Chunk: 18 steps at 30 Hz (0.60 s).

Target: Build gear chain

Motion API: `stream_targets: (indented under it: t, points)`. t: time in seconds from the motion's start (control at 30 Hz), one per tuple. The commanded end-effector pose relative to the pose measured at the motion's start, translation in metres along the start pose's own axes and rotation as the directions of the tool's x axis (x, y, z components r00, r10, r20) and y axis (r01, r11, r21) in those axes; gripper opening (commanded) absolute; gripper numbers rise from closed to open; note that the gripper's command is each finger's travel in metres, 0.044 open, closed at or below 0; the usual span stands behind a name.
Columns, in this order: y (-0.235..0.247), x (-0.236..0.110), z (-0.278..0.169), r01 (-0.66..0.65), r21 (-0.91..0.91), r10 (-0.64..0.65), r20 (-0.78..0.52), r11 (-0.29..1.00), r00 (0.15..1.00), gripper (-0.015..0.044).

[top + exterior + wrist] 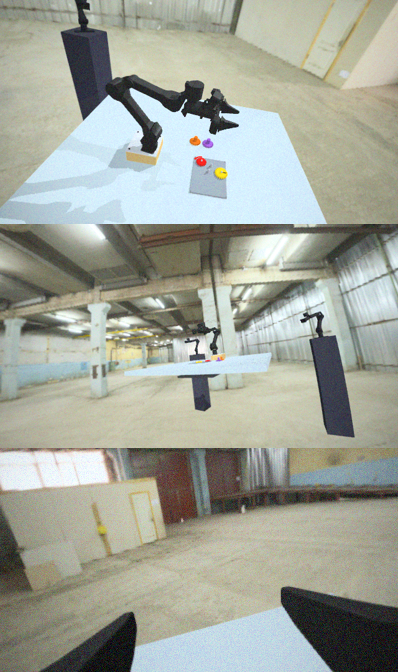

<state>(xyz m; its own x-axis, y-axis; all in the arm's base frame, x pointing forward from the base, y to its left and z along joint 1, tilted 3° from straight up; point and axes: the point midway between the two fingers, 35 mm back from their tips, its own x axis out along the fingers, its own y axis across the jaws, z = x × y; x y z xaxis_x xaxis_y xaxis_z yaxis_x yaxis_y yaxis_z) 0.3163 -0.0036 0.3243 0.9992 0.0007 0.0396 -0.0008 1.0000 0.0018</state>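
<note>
Pincer (239,118) (193,331) (210,607) is released, fingers wide apart w/ nothing btwn, up above the table (261,149) (174,370) (235,643). Landmark = grey board (206,186). On it: red gear (201,162) at the corner nearest the orange gear, yellow gear (221,173) w/ black stripe at the board's edge; small pegs (208,169) stand btwn them, no gear on. Off the board, near its red-gear end: orange gear (194,141) & purple gear (208,143), side by side on table, knobs up.
</note>
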Motion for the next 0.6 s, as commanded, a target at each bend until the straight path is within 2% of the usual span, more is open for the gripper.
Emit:
stream_targets:
  t: [0.0, 0.13, 0.27, 0.4, 0.57]
  points:
    - [0.001, 0.002, -0.002, -0.004, 0.011, 0.004, -0.011, 1.000, 1.000, 0.0426]
    - [0.033, 0.027, -0.042, -0.037, 0.217, 0.088, -0.234, 0.975, 0.968, 0.0440]
    - [0.075, 0.042, -0.095, 0.046, 0.403, 0.172, -0.486, 0.914, 0.857, 0.0440]
    - [0.118, 0.040, -0.147, 0.223, 0.473, 0.213, -0.704, 0.853, 0.678, 0.0440]
    - [0.166, 0.015, -0.209, 0.482, 0.370, 0.179, -0.901, 0.794, 0.396, 0.0440]
